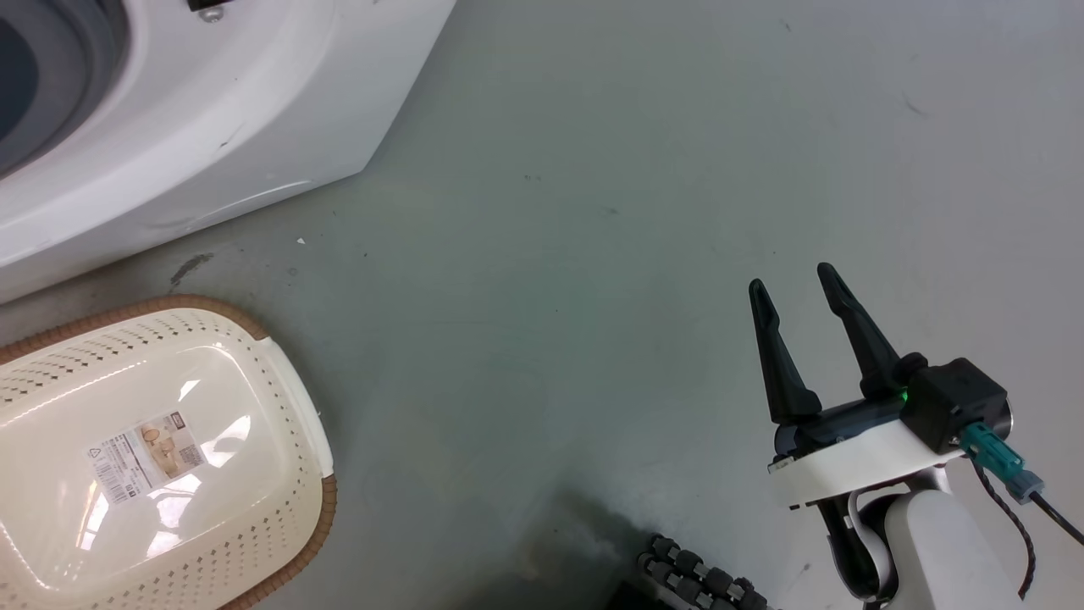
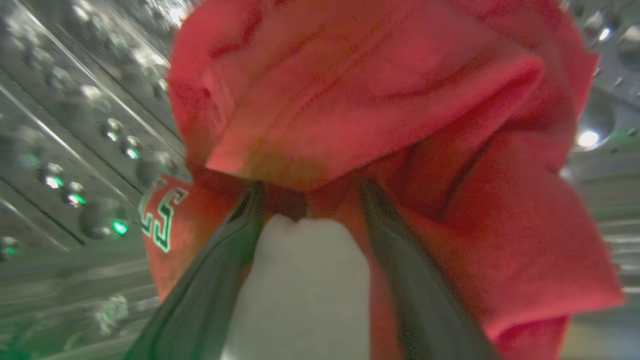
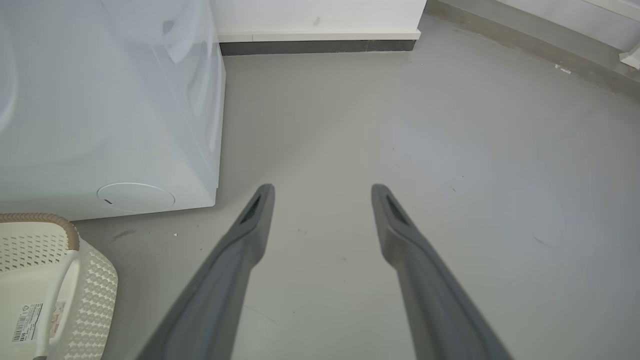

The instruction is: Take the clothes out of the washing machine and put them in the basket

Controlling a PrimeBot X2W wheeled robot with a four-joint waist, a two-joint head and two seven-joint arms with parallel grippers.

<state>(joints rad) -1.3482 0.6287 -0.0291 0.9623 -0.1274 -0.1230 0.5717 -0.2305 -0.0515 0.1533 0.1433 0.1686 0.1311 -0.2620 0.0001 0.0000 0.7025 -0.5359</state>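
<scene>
The clothes [image 2: 350,100] are a bright red garment with a white patch and white-edged lettering, lying bunched against the steel drum [image 2: 75,150] of the washing machine [image 1: 254,110]. My left gripper [image 2: 311,187] is inside the drum, open. Its fingertips press into the red folds and the white patch lies between the fingers. The cream basket [image 1: 326,508] with a brown rim stands on the floor in front of the machine, with only a paper label inside. My right gripper [image 1: 789,281] hangs open over bare floor, right of the basket, holding nothing.
In the right wrist view the washing machine [image 3: 100,100] is at the left, the basket [image 3: 95,295] is at the lower left, and the right gripper [image 3: 322,187] points over grey floor. A white wall base runs along the far side.
</scene>
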